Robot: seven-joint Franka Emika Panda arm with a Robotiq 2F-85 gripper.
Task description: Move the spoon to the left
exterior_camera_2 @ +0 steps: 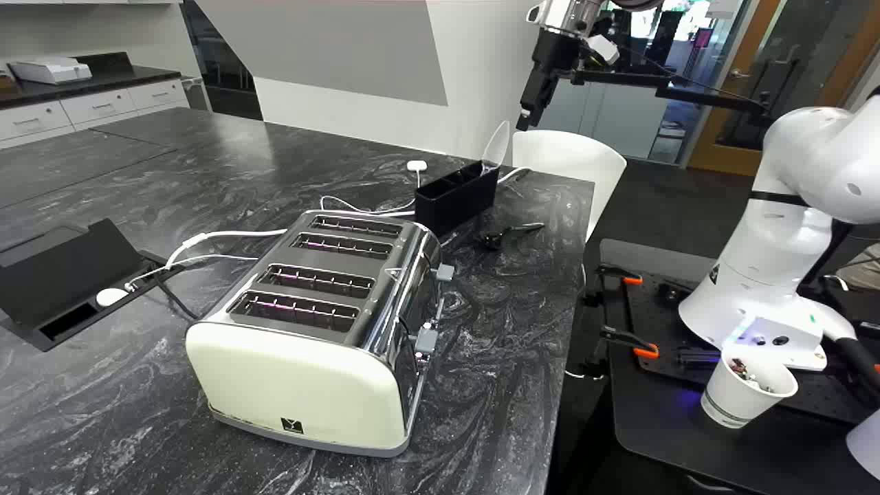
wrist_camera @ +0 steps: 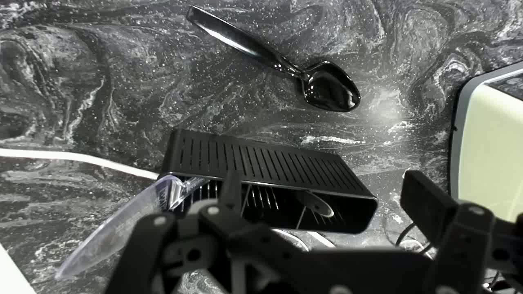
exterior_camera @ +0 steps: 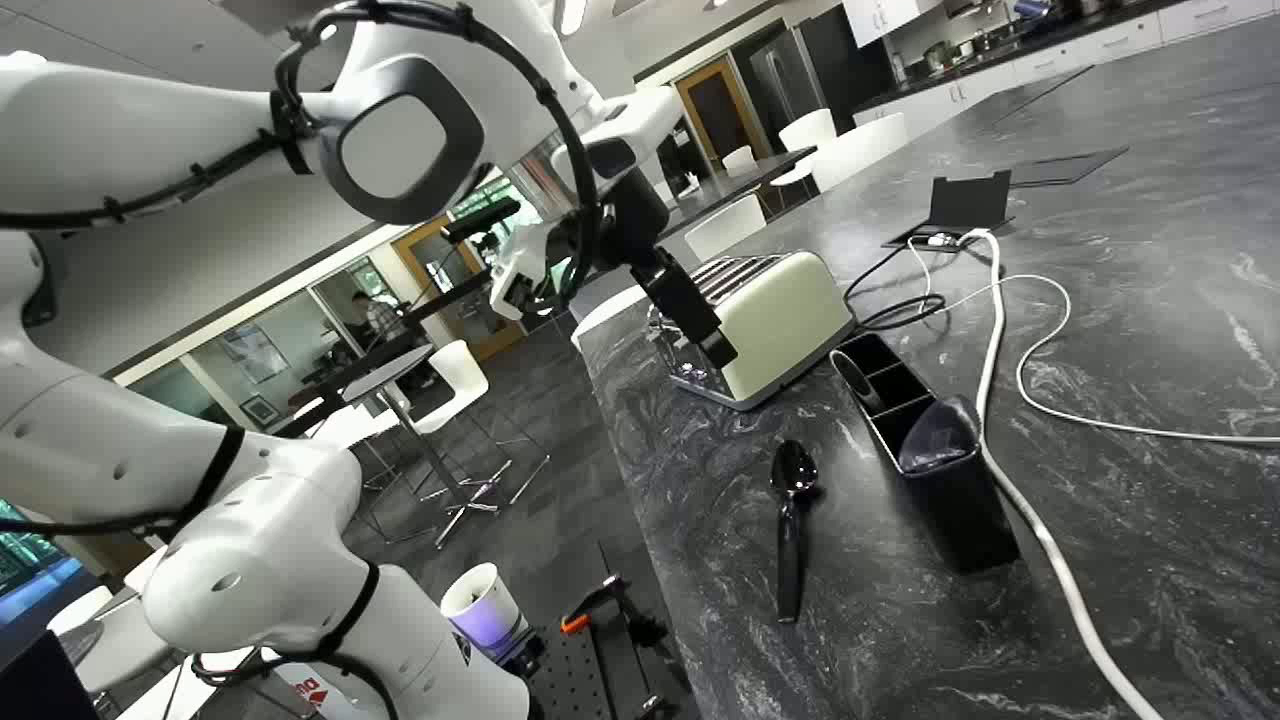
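The black spoon (exterior_camera: 789,540) lies flat on the dark marbled table, in front of the black holder. It shows in an exterior view (exterior_camera_2: 492,239), partly blurred, and whole in the wrist view (wrist_camera: 261,51), with its rounded head toward the toaster side. My gripper (wrist_camera: 322,183) is open, its two fingers wide apart with nothing between them. It hangs well above the table, as both exterior views show (exterior_camera: 718,345) (exterior_camera_2: 528,118). In the wrist view the spoon lies beyond the fingertips, toward the upper edge of the picture, and the holder is below the jaws.
The slotted black holder (wrist_camera: 261,159) has compartments and a clear plastic utensil (wrist_camera: 106,237) sticking out. A cream toaster (exterior_camera_2: 295,385) stands near it. A white cable (exterior_camera: 1050,560) runs behind the holder. A black box-like device (exterior_camera: 970,203) stands farther off. The table edge (exterior_camera_2: 567,357) is near the spoon.
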